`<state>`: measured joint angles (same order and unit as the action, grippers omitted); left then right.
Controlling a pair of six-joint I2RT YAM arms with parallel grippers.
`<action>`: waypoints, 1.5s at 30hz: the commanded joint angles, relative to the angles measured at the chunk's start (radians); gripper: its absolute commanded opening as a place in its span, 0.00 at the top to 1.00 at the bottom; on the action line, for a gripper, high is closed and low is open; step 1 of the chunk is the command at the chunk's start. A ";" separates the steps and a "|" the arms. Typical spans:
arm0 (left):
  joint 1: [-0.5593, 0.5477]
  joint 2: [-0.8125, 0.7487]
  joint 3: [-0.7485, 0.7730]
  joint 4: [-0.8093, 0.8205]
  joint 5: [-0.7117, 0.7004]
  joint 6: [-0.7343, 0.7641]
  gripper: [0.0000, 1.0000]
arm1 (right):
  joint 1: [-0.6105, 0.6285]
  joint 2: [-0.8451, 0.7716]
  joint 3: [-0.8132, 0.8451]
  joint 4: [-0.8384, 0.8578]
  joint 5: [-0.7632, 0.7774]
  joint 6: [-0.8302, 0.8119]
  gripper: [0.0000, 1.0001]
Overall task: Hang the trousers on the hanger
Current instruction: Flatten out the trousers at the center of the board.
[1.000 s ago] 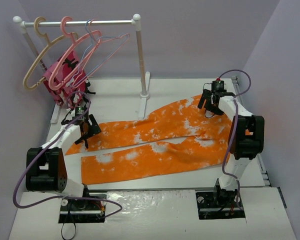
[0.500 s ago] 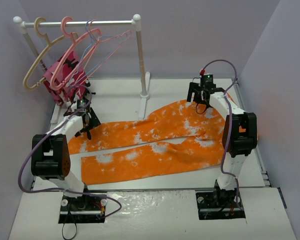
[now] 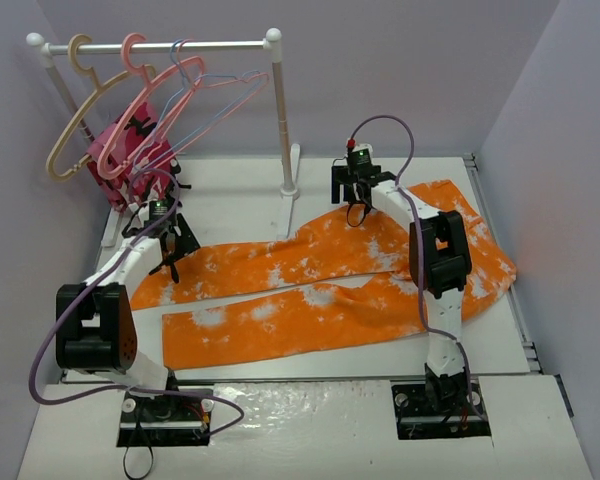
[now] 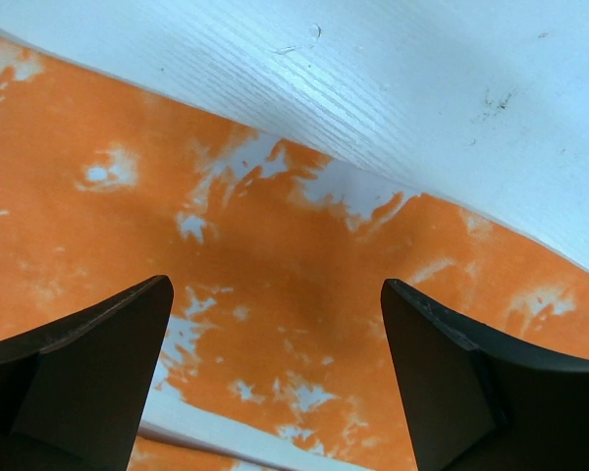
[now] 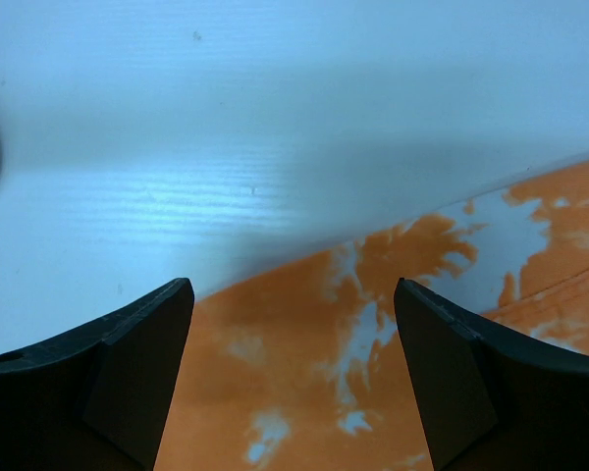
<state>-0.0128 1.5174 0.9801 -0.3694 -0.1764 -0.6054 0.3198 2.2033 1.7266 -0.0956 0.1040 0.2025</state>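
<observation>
The orange trousers (image 3: 320, 275) with white blotches lie flat on the white table (image 3: 230, 190), legs pointing left, waist at the right. The salmon-pink hanger (image 3: 130, 110) hangs on the rail at the back left. My left gripper (image 3: 172, 250) is open above the far leg's end; orange cloth (image 4: 275, 294) shows between its fingers (image 4: 88, 363). My right gripper (image 3: 352, 197) is open above the trousers' far edge near the middle; cloth (image 5: 314, 363) and bare table show between its fingers (image 5: 471, 383). Neither holds anything.
A white rail stand (image 3: 278, 110) carries a beige hanger (image 3: 68, 130), thin pink and blue wire hangers (image 3: 195, 95) and a pink-and-red patterned garment (image 3: 125, 160). The stand's foot (image 3: 288, 195) stands just behind the trousers. Purple walls close in on three sides.
My right arm has swung left along the trousers' far edge, from the right waist area to the middle. My left gripper has moved a little farther back over the far leg's end.
</observation>
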 commanded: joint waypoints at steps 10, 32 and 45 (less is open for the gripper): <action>0.005 -0.108 -0.032 -0.023 0.004 0.019 0.15 | -0.001 0.090 0.010 0.026 0.267 0.141 0.25; -0.018 0.075 0.111 -0.013 0.029 -0.029 0.15 | -0.123 -0.100 -0.259 0.051 0.132 0.166 1.00; -0.090 0.297 0.289 -0.012 -0.024 -0.217 0.15 | -0.118 -0.122 -0.292 0.085 0.066 0.146 1.00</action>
<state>-0.0748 1.7705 1.1811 -0.3900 -0.1539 -0.7538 0.2089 2.1437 1.4638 0.0271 0.2144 0.3631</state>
